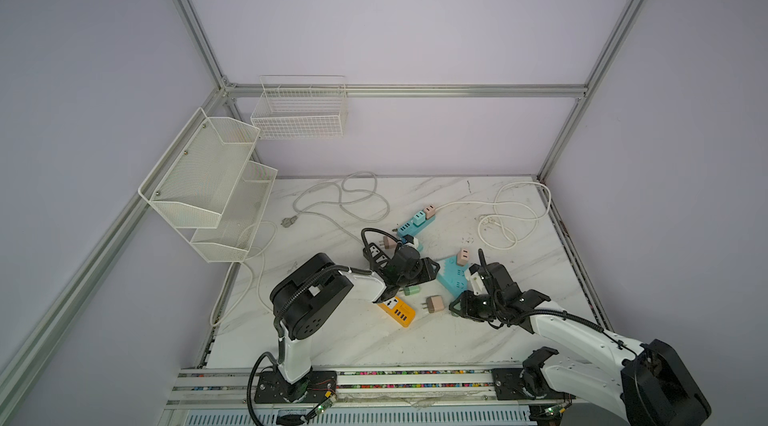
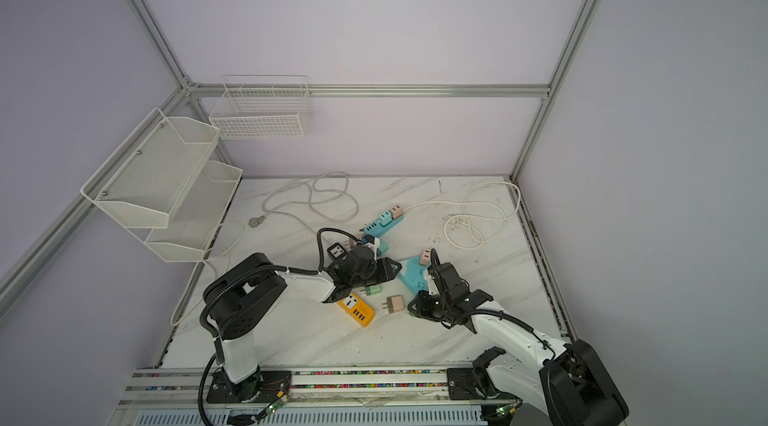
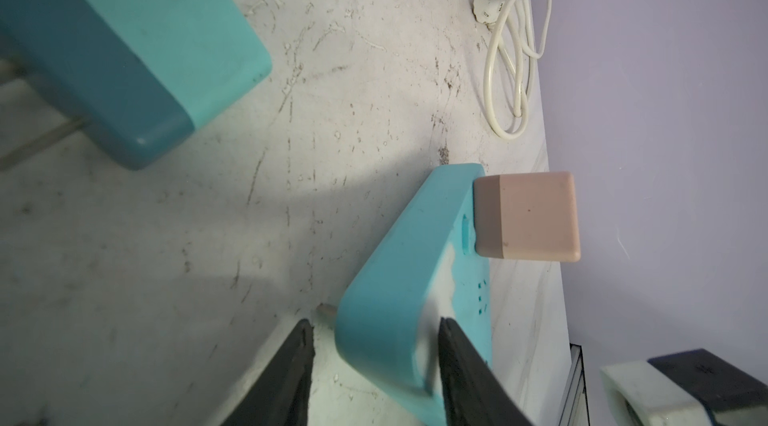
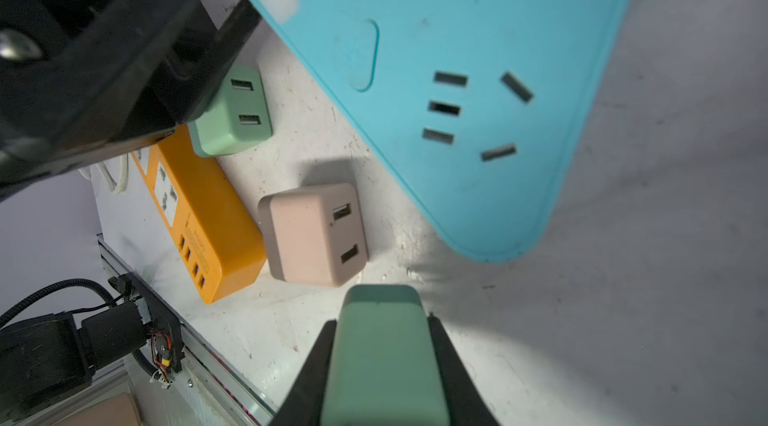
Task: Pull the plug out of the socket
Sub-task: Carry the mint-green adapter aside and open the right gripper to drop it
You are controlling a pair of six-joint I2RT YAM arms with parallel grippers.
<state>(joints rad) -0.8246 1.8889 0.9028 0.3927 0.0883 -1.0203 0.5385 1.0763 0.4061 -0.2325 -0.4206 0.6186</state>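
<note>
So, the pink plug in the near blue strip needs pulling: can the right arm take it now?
Probably not yet: the right claw is shut on a green plug and must drop it first; the pink plug looks unblocked.

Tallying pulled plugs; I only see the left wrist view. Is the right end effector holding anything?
Observer: Yes. The right end effector is shut on a green plug, off the near blue strip.
Operator: Any loose ones on the table?
Observer: A pink plug and a second green plug lie beside the orange strip.
Operator: Others still seated?
Observer: In both top views, the far blue strip carries a blue plug and a pale pink plug.
</note>
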